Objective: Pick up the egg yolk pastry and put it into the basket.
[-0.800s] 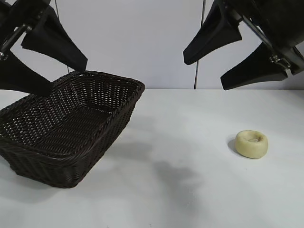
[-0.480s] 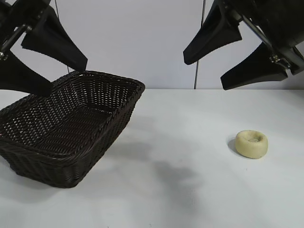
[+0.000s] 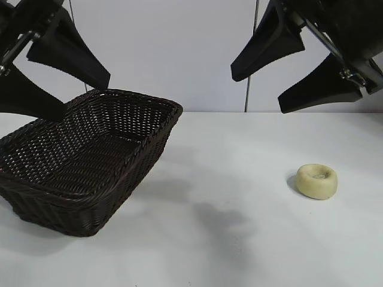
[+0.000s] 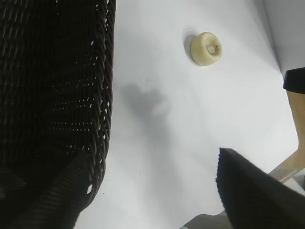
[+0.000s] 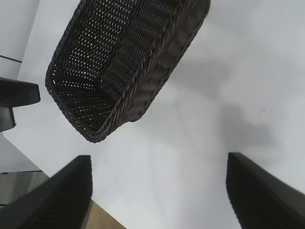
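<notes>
Nearest the exterior camera, the white table (image 3: 239,251) is bare at the lower centre of the frame, with soft shadows on it. On it at the lower right sits the egg yolk pastry (image 3: 316,180), dimple up, touching nothing and well apart from the basket (image 3: 84,156), which fills the left half of the frame with one corner towards the middle. Behind and above, both arms hang clear of the table. The left gripper (image 3: 72,89), in the upper left corner above the basket's far rim, has its jaws spread wide and grips nothing. The right gripper (image 3: 263,92), in the upper right above the pastry, is likewise spread wide and empty.
</notes>
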